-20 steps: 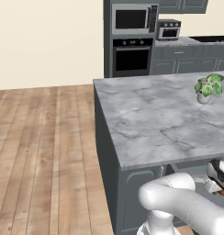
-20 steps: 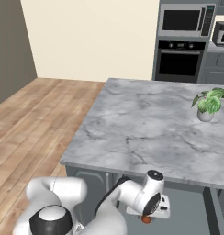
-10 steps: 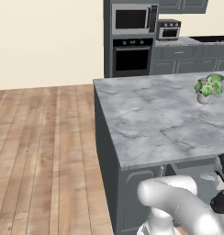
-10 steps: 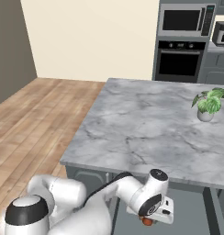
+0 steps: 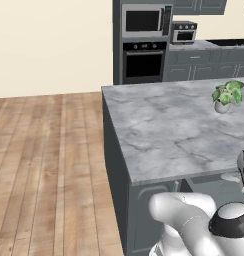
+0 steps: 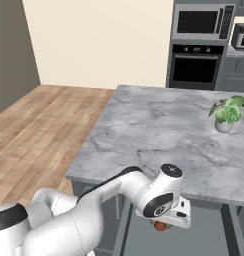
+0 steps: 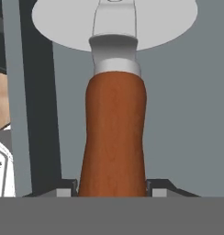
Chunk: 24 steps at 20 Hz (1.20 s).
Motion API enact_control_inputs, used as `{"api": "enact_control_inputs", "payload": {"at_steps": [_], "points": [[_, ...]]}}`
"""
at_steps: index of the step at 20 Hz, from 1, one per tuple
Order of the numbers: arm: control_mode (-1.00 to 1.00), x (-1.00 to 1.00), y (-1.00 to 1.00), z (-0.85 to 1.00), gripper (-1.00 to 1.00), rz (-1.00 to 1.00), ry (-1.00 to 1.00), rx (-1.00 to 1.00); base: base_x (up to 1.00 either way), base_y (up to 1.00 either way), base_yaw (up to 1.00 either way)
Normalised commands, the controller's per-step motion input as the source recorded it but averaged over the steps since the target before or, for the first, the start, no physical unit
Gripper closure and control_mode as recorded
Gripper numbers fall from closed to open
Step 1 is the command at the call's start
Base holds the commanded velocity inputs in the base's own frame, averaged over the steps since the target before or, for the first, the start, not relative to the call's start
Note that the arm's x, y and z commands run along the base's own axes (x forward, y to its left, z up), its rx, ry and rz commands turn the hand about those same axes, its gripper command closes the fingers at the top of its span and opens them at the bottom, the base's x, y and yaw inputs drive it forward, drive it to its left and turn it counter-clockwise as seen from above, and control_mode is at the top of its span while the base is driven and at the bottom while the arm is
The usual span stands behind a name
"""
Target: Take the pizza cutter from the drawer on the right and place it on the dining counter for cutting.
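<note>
The pizza cutter has a brown wooden handle (image 7: pixel 114 133) and a round silver wheel (image 7: pixel 54 23). My gripper (image 7: pixel 112 190) is shut on the handle's lower end, one dark fingertip on each side. Behind the cutter lies the grey floor of the open drawer (image 7: pixel 187 114), with a dark wall on the left. From the right base view, the gripper (image 6: pixel 166 220) hangs just below the marble edge, over the open drawer (image 6: pixel 209 237), with the cutter's brown handle (image 6: pixel 160 226) poking out under it. Whether the cutter touches the drawer floor I cannot tell. The dining counter is the marble-topped island.
A marble-topped island (image 6: pixel 154 130) with a small potted plant (image 6: pixel 226 114) stands just beyond my hand. Wall ovens and a microwave (image 5: pixel 144 22) stand at the back. Wooden floor (image 5: pixel 49 165) stretches to the left of the island.
The arm has shifted slightly, its elbow swinging left in the right base view and the hand drifting right in the left base view. The grip on the cutter is unchanged.
</note>
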Motion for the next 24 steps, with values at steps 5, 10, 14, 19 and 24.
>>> {"api": "enact_control_inputs", "payload": {"at_steps": [5, 10, 14, 19, 24], "points": [[-1.0, 0.0, 0.03, 0.69, 1.0, 0.0, -0.04, 0.0, 0.0, 0.0, 0.0], [-1.0, 0.02, 0.21, 0.66, 1.0, 0.0, -0.03, 0.0, 0.0, 0.0, 0.0], [-1.0, 0.14, 0.57, 0.58, 1.0, 0.0, -0.01, -0.04, 0.0, 0.0, 0.0], [-1.0, 0.26, 0.82, 0.38, 1.0, -0.02, 0.0, -0.09, 0.0, 0.0, 0.0], [-1.0, 0.14, 0.92, 0.25, 1.0, -0.08, 0.0, -0.1, 0.0, 0.0, 0.0]]}}
